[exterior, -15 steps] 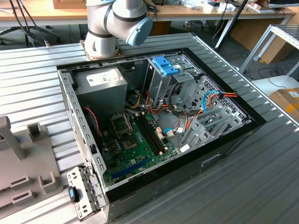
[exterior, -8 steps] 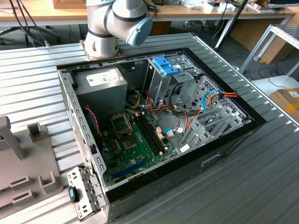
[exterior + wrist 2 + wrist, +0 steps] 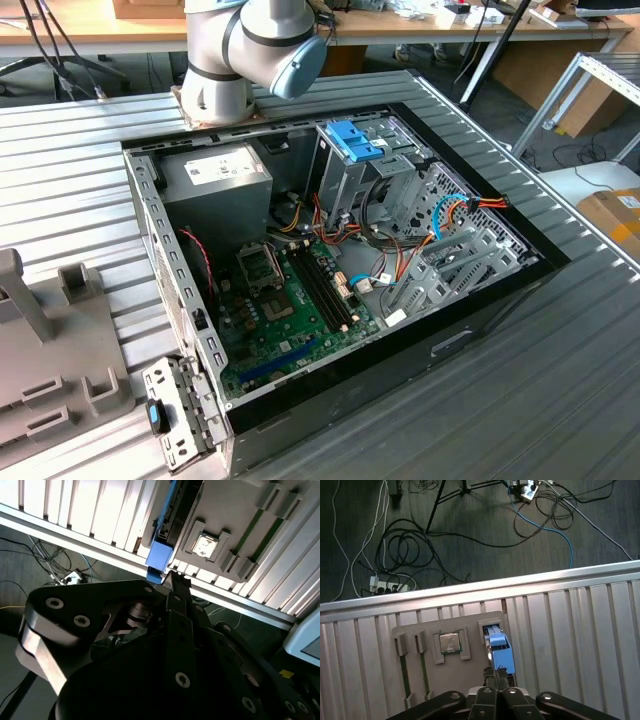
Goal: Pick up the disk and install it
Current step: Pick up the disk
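The disk (image 3: 498, 647) stands on edge in a slot of a grey holder block (image 3: 470, 680), with its blue carrier end (image 3: 159, 557) towards me. In both wrist views my gripper (image 3: 496, 676) hangs well above it, black fingers pressed together with nothing between them. The fingertips (image 3: 176, 582) line up just beside the disk's blue end. In the exterior view the open computer case (image 3: 480, 320) lies on the slatted table. Its metal drive cage (image 3: 345, 185), topped by a blue latch, stands near the arm's base (image 3: 215, 95).
A processor chip (image 3: 450, 642) sits in the holder beside the disk. The holder (image 3: 50, 380) lies at the exterior view's left, near the table edge. A perforated metal panel (image 3: 180, 420) with a blue clip sticks out by the case corner. Cables and a power strip (image 3: 390, 582) lie on the floor.
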Available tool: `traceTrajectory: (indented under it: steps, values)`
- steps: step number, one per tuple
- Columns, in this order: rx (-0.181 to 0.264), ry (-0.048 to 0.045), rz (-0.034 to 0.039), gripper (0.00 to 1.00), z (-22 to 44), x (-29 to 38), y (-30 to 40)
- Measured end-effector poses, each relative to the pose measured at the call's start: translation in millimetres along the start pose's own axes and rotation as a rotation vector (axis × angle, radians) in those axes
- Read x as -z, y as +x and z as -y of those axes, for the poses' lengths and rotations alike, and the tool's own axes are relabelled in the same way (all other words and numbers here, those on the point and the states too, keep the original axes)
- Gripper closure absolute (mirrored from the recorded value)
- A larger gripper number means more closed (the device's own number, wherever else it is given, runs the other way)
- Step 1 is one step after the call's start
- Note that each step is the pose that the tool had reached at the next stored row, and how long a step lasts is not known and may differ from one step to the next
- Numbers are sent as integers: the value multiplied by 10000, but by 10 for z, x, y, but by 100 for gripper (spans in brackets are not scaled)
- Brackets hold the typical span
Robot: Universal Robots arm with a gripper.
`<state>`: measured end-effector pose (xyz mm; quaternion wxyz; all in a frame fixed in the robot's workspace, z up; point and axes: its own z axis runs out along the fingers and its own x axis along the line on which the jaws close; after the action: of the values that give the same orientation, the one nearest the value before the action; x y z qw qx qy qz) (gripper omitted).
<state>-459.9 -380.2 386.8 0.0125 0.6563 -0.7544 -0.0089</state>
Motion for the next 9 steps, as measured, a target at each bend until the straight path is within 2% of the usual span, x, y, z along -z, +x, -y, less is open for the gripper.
traceTrajectory:
  steps: [2,6,8,9]
  values:
    - [5,0,0,89,0,0,0]
    - [395,7,-12,89,0,-2,0]
    - [493,100,-4,89,0,-7,-1]
    - [582,282,15,89,-1,-12,0]
